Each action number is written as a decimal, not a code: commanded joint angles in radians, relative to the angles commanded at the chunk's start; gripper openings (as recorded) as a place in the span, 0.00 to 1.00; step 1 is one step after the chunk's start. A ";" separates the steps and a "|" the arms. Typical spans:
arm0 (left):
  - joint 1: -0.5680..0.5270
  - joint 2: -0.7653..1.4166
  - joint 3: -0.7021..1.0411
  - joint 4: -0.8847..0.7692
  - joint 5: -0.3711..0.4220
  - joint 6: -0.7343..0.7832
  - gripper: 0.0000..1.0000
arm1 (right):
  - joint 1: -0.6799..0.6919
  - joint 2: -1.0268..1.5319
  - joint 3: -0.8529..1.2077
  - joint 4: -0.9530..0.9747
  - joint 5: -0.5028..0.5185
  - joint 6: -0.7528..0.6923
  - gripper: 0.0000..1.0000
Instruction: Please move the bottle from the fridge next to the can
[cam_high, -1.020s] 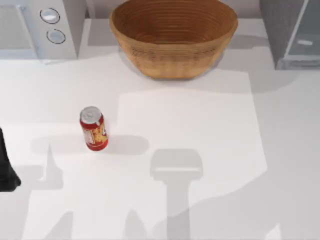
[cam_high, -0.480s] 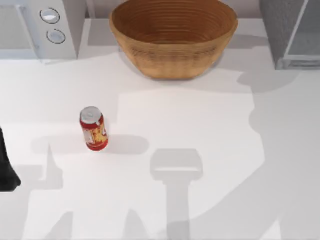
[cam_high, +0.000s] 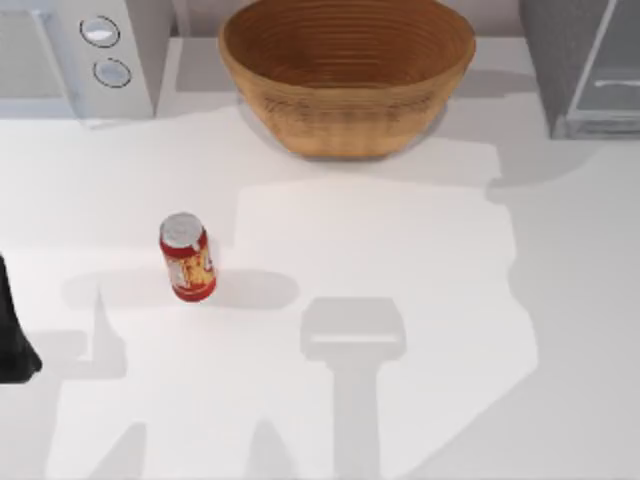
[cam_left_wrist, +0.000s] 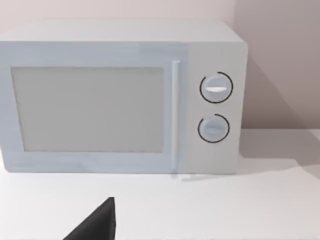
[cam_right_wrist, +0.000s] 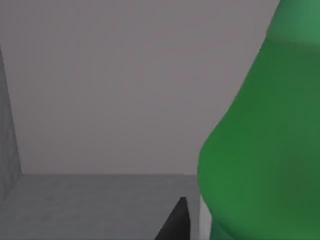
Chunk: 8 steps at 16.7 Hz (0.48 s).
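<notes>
Green bottle (cam_right_wrist: 265, 150) looms close inside the grey fridge (cam_high: 585, 65) at two o'clock; right end effector grip state unclear, so close squarely on its body before carrying toward the can (cam_high: 187, 257).

No legible text anywhere; can (cam_high: 187, 258), left of centre in top view, carries yellow-orange label markings too small to read; microwave (cam_left_wrist: 120, 97) knobs in left wrist view bear no numbers or signs
</notes>
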 joint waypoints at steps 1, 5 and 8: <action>0.000 0.000 0.000 0.000 0.000 0.000 1.00 | -0.010 -0.036 -0.062 0.019 -0.012 0.000 0.00; 0.000 0.000 0.000 0.000 0.000 0.000 1.00 | -0.052 -0.186 -0.316 0.101 -0.061 0.002 0.00; 0.000 0.000 0.000 0.000 0.000 0.000 1.00 | -0.075 -0.266 -0.419 0.145 -0.086 0.003 0.00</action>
